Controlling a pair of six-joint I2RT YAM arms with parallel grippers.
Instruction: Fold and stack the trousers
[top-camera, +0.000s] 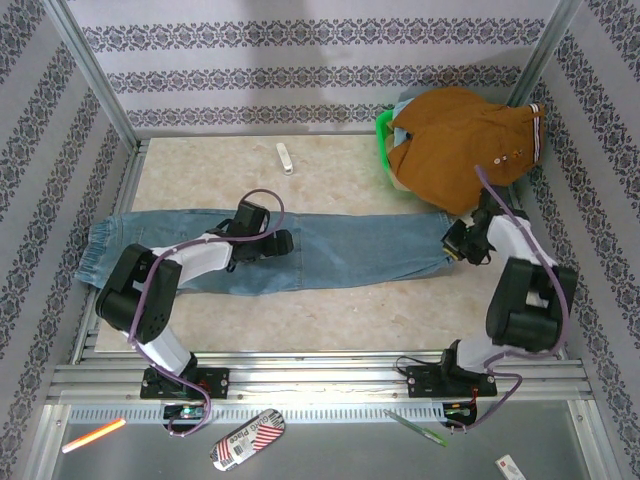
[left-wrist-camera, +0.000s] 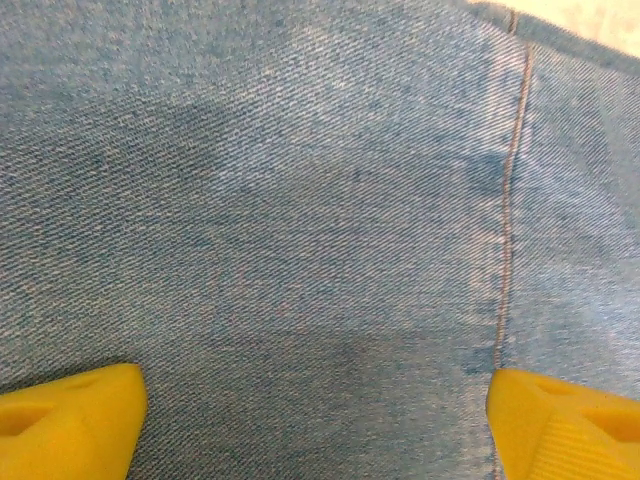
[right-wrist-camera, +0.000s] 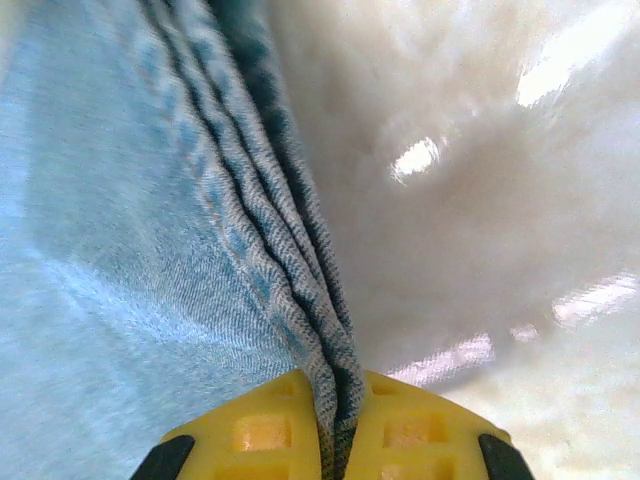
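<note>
Jaws: right gripper (right-wrist-camera: 335, 425) pinching only the hem edge of the faded light-blue denim trousers (top-camera: 350, 255), left gripper (left-wrist-camera: 320, 420) spread; I fear layers slipping free.

The trousers (top-camera: 340, 255) are faded light-blue denim with orange-tan seam stitching. Beneath them the tabletop (top-camera: 200, 175) is beige, marbled. Beyond their right end lies a rust-brown garment (top-camera: 455, 145) over a bright green container (top-camera: 382, 128). Both the left fingers (left-wrist-camera: 70, 420) and right fingers (right-wrist-camera: 260, 430) are yellow.
</note>
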